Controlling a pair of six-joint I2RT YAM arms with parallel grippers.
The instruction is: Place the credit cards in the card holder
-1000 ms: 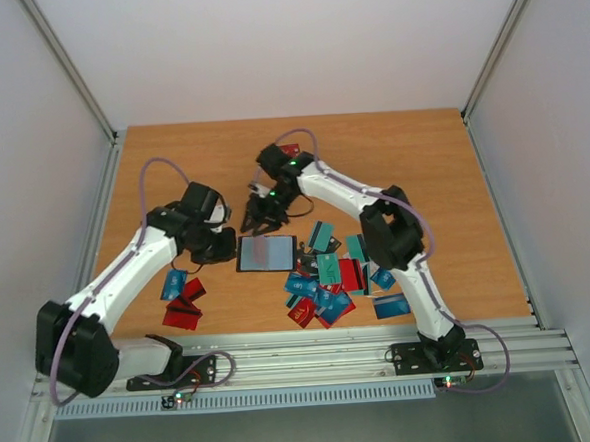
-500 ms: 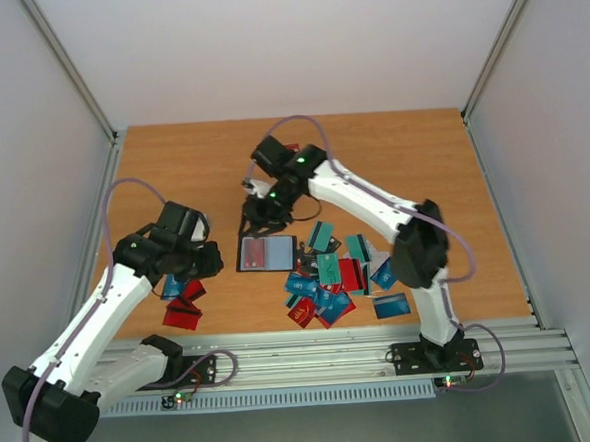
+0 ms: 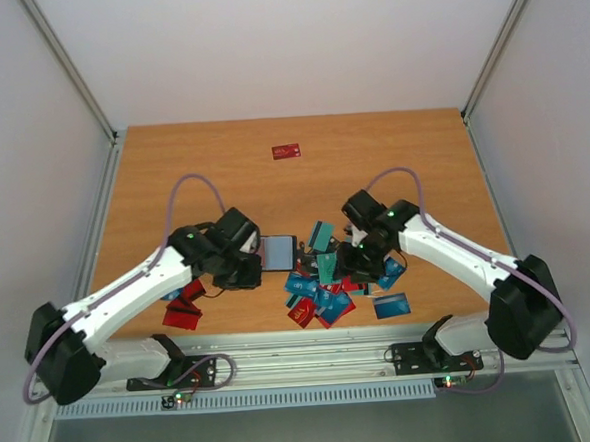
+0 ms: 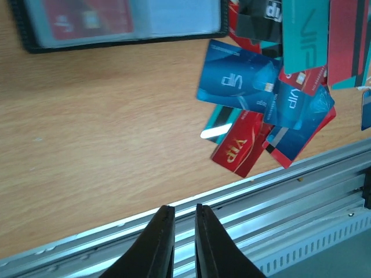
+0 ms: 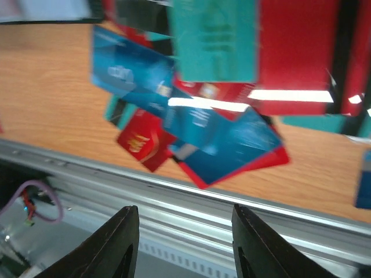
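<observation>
your left gripper (image 4: pixel 179 246), jaws nearly together and empty, covers the card holder's (image 3: pixel 278 251) left edge; your right gripper (image 5: pixel 182 246), spread and empty, hangs above the credit cards (image 3: pixel 324 291) at lower center.

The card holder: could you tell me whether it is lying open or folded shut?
Open. The card holder lies flat with its clear inner pockets facing up, a red card showing in one.

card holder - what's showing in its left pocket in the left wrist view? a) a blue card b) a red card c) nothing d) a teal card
b: the open card holder shows a red card behind its clear left pocket, while the right pocket looks pale and empty.
</observation>
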